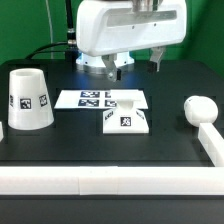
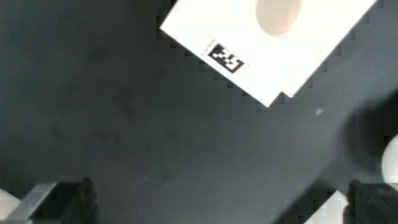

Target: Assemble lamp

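The gripper [image 2: 210, 200] hung above the black table [image 1: 60, 145], its fingers [image 2: 54, 200] spread wide with nothing between them. Below it the flat square base [image 1: 127, 121] lay just in front of the marker board [image 1: 95, 98]. The shade [image 1: 28, 98] stood upright, narrow end up, well off at the exterior view's left. The bulb [image 1: 199, 108] lay at the exterior view's right, near the white rail [image 1: 212, 140].
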{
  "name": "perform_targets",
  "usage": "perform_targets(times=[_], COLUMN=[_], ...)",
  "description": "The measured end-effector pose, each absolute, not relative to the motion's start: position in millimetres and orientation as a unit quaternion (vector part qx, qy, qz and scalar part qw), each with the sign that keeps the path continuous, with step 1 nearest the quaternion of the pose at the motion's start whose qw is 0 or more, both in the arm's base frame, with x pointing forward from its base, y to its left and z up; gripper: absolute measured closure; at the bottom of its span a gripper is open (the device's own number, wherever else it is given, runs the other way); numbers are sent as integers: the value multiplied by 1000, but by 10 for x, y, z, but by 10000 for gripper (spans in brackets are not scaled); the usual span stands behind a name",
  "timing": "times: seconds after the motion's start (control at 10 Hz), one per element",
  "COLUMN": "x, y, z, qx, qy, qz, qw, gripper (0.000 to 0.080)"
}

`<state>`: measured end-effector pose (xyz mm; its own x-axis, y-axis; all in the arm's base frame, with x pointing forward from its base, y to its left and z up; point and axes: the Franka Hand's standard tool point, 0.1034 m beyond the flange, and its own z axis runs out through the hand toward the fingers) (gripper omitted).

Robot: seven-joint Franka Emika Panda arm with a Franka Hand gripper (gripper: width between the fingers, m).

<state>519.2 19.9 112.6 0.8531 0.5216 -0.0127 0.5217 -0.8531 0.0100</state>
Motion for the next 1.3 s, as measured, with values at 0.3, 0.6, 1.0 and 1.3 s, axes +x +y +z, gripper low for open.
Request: perform_targets(times=[0.3,0.6,1.0,1.3], x=[5050,4953,4848,4673], y=[75,50,80,77], z=[1022,938,830,651], qx=[992,1000,1000,999], qy=[127,22,-22,-24], qz=[-9,-10,-9,-16], qw=[-5,-12,-16,-16], gripper=[100,100,100,100])
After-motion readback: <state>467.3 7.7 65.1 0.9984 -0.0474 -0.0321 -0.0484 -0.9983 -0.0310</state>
